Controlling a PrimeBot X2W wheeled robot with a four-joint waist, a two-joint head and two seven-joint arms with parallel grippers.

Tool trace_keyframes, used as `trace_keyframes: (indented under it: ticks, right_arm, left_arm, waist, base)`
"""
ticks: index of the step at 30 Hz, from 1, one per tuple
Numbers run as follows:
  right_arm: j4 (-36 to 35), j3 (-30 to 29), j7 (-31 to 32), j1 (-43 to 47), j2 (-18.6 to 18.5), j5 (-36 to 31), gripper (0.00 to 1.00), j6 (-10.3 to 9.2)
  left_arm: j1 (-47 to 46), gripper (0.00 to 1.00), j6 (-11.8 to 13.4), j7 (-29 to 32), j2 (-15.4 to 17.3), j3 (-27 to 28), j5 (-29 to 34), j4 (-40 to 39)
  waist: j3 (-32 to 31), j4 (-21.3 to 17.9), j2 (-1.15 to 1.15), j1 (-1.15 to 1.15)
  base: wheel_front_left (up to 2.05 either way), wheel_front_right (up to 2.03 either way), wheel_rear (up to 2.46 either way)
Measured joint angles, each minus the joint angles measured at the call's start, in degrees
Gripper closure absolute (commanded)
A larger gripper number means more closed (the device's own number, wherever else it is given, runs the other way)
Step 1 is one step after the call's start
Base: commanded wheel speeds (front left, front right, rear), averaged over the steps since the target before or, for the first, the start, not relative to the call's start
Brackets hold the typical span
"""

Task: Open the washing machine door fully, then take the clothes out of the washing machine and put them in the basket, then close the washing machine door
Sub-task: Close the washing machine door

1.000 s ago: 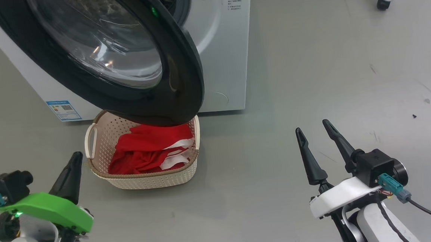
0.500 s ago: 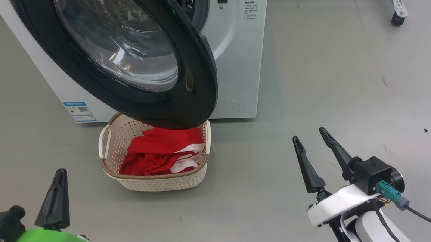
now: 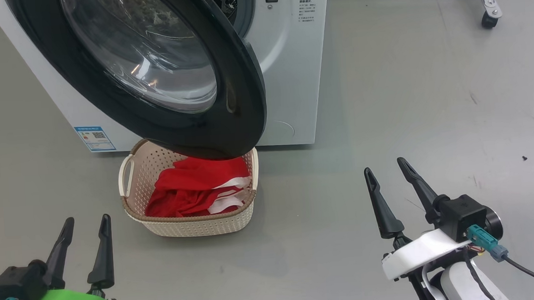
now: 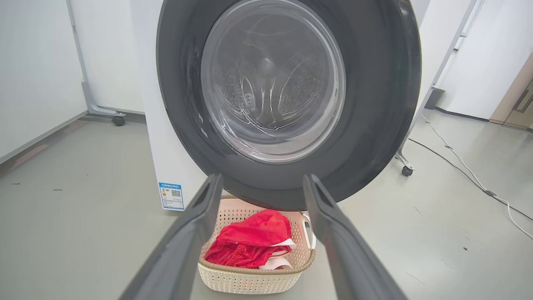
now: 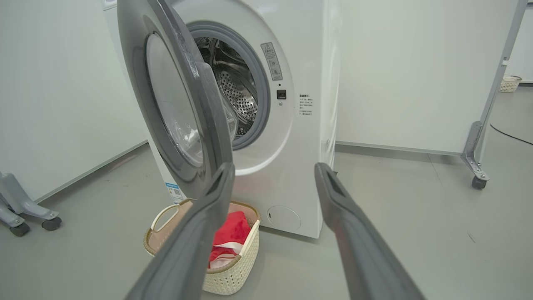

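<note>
Turned since earlier, the left end effector [image 3: 87,219] is spread open, empty; ahead, the stiff washing machine door [image 3: 151,78] should probably be pushed at its rim.
</note>
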Motion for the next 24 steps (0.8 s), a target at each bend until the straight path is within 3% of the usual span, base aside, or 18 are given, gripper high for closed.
trace_keyframes:
  ticks: [24]
  right_arm:
    - [-0.5,-1.2,0.0,0.5,1.0,-1.1,0.00,0.44]
  left_arm:
    - [0.4,0.00,0.0,0.0,-2.4,0.5,3.8,-1.4]
  waist:
    - [-0.1,-0.4,0.00,0.00]
  base:
    - [0.00,0.00,0.00]
